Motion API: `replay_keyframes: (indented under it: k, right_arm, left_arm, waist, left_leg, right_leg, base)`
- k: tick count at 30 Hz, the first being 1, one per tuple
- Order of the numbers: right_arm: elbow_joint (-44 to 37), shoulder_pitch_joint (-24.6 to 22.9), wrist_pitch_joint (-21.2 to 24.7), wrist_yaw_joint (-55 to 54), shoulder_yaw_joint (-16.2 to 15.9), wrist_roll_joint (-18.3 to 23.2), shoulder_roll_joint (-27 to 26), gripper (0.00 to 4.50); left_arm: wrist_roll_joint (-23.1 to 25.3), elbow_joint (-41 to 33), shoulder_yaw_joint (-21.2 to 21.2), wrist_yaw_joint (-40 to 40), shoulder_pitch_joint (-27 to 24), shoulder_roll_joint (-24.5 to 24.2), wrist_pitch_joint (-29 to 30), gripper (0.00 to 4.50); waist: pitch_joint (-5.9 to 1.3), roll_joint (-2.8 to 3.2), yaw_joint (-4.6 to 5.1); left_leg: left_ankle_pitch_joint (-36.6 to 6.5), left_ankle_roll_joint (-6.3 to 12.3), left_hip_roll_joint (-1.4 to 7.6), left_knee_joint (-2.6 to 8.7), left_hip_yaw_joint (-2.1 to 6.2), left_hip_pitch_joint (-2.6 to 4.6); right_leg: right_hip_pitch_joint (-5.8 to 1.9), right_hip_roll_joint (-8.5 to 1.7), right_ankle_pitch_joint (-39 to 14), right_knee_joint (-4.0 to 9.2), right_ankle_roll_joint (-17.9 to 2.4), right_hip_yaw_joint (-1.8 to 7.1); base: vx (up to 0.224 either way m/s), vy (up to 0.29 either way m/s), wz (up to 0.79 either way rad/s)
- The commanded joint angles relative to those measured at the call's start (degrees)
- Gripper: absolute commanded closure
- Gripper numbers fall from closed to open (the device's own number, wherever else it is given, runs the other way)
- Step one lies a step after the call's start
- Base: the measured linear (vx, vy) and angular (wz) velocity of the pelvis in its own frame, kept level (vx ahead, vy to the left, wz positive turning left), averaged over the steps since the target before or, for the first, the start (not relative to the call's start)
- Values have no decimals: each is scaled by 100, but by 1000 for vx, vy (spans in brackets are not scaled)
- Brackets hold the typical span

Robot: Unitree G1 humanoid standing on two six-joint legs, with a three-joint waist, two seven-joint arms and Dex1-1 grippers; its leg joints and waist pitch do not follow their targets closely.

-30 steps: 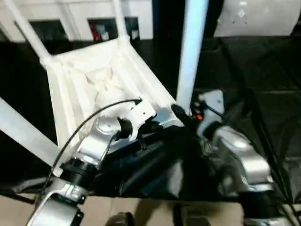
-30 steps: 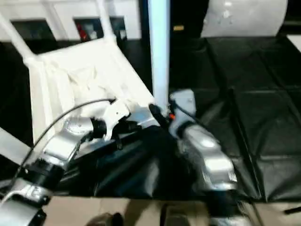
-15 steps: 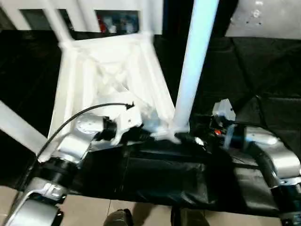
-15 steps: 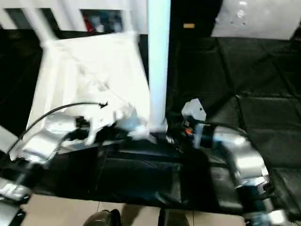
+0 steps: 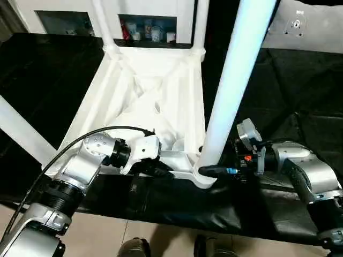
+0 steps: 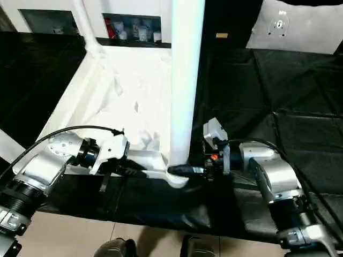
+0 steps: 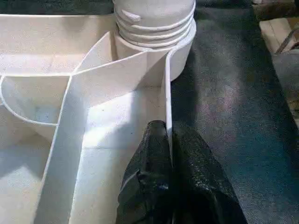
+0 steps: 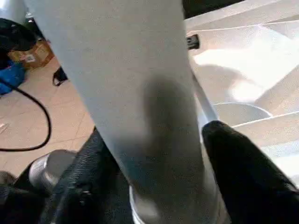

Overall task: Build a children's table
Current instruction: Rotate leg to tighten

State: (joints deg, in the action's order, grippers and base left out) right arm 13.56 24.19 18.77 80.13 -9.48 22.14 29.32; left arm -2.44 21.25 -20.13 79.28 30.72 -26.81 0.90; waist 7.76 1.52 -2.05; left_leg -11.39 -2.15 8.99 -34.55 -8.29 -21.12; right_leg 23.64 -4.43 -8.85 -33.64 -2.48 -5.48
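The white children's table (image 5: 144, 91) lies upside down on a black mat, its X-ribbed underside facing up and its legs standing upward. My left gripper (image 7: 169, 140) is shut on the thin rim wall (image 7: 167, 98) at the near edge, close to the near right corner socket (image 7: 180, 51). The thick near right leg (image 5: 230, 91) rises from that socket, with its thread rings showing in the left wrist view. My right gripper (image 5: 210, 171) reaches in from the right at the base of this leg. Its fingers (image 8: 233, 158) press on both sides of the leg (image 8: 140, 93).
Three more legs stand up: far left (image 5: 102, 21), far right (image 5: 201, 21) and near left (image 5: 21, 136). White shelving (image 5: 147, 27) stands behind the table. A grey panel (image 5: 305, 27) lies at the back right. The mat's front edge (image 5: 177, 222) meets tiled floor.
The camera has tilted, so the whole picture has shifted. My right forearm has swung out to the right while its fingers stayed at the leg's base. The left gripper keeps its hold on the rim.
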Motion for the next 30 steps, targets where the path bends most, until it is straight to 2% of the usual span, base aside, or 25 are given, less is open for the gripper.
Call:
replay_keyframes:
  k: [1, 2, 4, 7, 10, 12, 14, 16, 17, 18, 19, 20, 21, 22, 23, 24, 25, 26, 27, 28, 29, 30]
  right_arm:
    - [39, 78, 38, 138, -44, 28, 67, 183]
    - [41, 80, 54, 211, -69, 40, 84, 201]
    - [14, 68, 87, 278, -90, 67, 100, 206]
    - [-24, 71, 172, 301, -94, 130, 79, 226]
    - [-128, -12, 261, 206, -75, 190, -10, 231]
    - [-274, -136, 408, -220, 30, 259, -251, 233]
    - [-366, -207, 451, -677, 88, 206, -464, 233]
    - [-480, -286, 516, -1262, 118, 101, -747, 234]
    - [-512, -299, 551, -1436, 109, 42, -821, 234]
    - [-594, -329, 672, -1911, 90, -110, -1026, 234]
    - [-640, -333, 760, -2236, 101, -178, -1198, 234]
    - [-700, -330, 890, -2710, 133, -260, -1469, 235]
    - [-700, -330, 890, -2710, 133, -260, -1469, 235]
    - [-711, -301, 980, -3180, 154, -399, -1732, 236]
    - [-695, -226, 1138, -4000, 223, -635, -2180, 237]
    - [-671, -176, 1235, -4460, 276, -756, -2425, 238]
    - [-622, -128, 1216, -4758, 317, -840, -2568, 238]
    - [-560, -81, 1172, -5031, 349, -935, -2687, 238]
    - [-496, -36, 1146, -5332, 374, -1032, -2822, 238]
    - [-445, -6, 1119, -5578, 410, -1089, -2939, 238]
    - [-427, 1, 1103, -5709, 452, -1075, -3037, 238]
    - [-449, -11, 1092, -5766, 471, -1091, -3078, 238]
  left_arm:
    - [4, -7, -151, 225, -1, -25, -140, 450]
    - [9, 17, -152, 203, 8, -24, -163, 450]
    - [22, 37, -151, 173, 15, -20, -177, 450]
    - [35, 57, -141, 160, 28, -24, -168, 450]
    - [63, 36, -109, -17, 27, 4, 82, 450]
    - [153, 11, -72, -348, 51, 78, 472, 450]
    - [107, -14, 17, -574, 68, 199, 702, 450]
    - [58, -101, 110, -856, 92, 359, 1041, 450]
    - [64, -128, 130, -954, 105, 409, 1135, 450]
    - [94, -192, 178, -1229, 147, 549, 1365, 450]
    - [123, -198, 213, -1442, 192, 671, 1484, 450]
    - [164, -194, 266, -1759, 269, 857, 1659, 450]
    - [164, -194, 266, -1759, 269, 857, 1659, 450]
    - [190, -160, 306, -2034, 341, 1047, 1779, 450]
    - [267, -121, 333, -2475, 442, 1352, 1952, 450]
    - [308, -96, 345, -2710, 494, 1516, 2037, 450]
    - [339, -80, 359, -2861, 523, 1613, 2126, 450]
    - [384, -59, 365, -3000, 550, 1693, 2211, 450]
    - [446, -34, 369, -3159, 577, 1783, 2261, 450]
    - [471, -15, 389, -3286, 593, 1867, 2290, 450]
    - [482, -6, 414, -3385, 600, 1942, 2280, 450]
    - [490, -2, 430, -3427, 598, 1980, 2267, 450]
  waist:
    - [-585, -59, -4]
    - [-587, -65, -7]
    - [-596, -82, -19]
    - [-593, -89, -47]
    - [-581, -83, -54]
    - [-575, -87, -45]
    - [-560, -93, -44]
    - [-534, -100, -8]
    - [-521, -101, 6]
    - [-489, -110, 51]
    - [-489, -110, 51]
    - [-453, -100, 121]
    - [-447, -106, 152]
    - [-454, -98, 209]
    - [-453, -79, 223]
    - [-434, -68, 295]
    - [-455, -12, 338]
    - [-470, 8, 358]
    - [-478, 66, 371]
    - [-492, 47, 395]
    - [-497, 35, 403]
    - [-505, 86, 405]
  left_leg:
    - [-366, 742, 393, 358, 33, 12]
    - [-352, 751, 392, 358, 31, 8]
    - [-318, 779, 380, 346, 24, -1]
    - [-329, 729, 364, 338, 13, -3]
    - [-314, 686, 373, 342, 15, -5]
    - [-357, 673, 374, 347, 13, -3]
    - [-480, 597, 369, 360, 12, 8]
    - [-765, 404, 342, 374, 10, 32]
    - [-801, 365, 337, 385, 16, 30]
    - [-936, 267, 314, 405, 37, 14]
    - [-936, 267, 314, 405, 37, 14]
    - [-1132, 166, 297, 419, 49, 25]
    - [-1230, 128, 290, 415, 53, 44]
    - [-1302, 94, 267, 400, 65, 21]
    - [-1322, 100, 257, 399, 57, 28]
    - [-1369, 41, 282, 421, 72, 26]
    - [-1589, -20, 269, 408, 113, 42]
    - [-1622, 8, 268, 406, 111, 57]
    - [-1622, 55, 294, 419, 124, 45]
    - [-1614, 115, 329, 433, 116, 47]
    - [-1597, 137, 333, 441, 115, 39]
    - [-1586, 162, 338, 441, 94, 56]
  right_leg:
    - [-405, -448, -1233, 325, -1371, 343]
    - [-409, -449, -1195, 322, -1383, 343]
    - [-419, -448, -1148, 317, -1395, 344]
    - [-417, -446, -1424, 341, -1306, 341]
    - [-403, -434, -1497, 340, -1257, 335]
    - [-398, -431, -1559, 351, -1247, 334]
    - [-393, -436, -1856, 393, -1151, 329]
    - [-382, -441, -2479, 463, -963, 314]
    - [-370, -435, -2595, 476, -922, 310]
    - [-378, -437, -2988, 527, -712, 286]
    - [-378, -437, -2988, 527, -712, 286]
    - [-342, -424, -3338, 581, -545, 251]
    - [-331, -423, -3491, 607, -480, 242]
    - [-352, -433, -3622, 632, -390, 212]
    - [-342, -421, -3654, 660, -350, 202]
    - [-314, -409, -3622, 668, -345, 176]
    - [-355, -421, -3730, 686, -261, 95]
    - [-354, -425, -3671, 723, -238, 86]
    - [-370, -442, -3372, 706, -302, 87]
    - [-370, -437, -2973, 702, -424, 87]
    - [-377, -431, -2801, 678, -491, 93]
    - [-360, -424, -2486, 669, -625, 121]
  base:
    - [0, 0, 0]
    - [0, 0, 0]
    - [0, 0, 0]
    - [0, 0, 0]
    - [0, 0, 0]
    - [0, 0, 0]
    - [0, 0, 0]
    - [0, 0, 0]
    - [0, 0, 0]
    - [0, 0, 0]
    - [0, 0, 0]
    - [0, 0, 0]
    - [0, 0, 0]
    - [0, 0, 0]
    - [0, 0, 0]
    - [0, 0, 0]
    - [0, 0, 0]
    - [0, 0, 0]
    - [0, 0, 0]
    - [0, 0, 0]
    - [0, 0, 0]
    - [0, 0, 0]
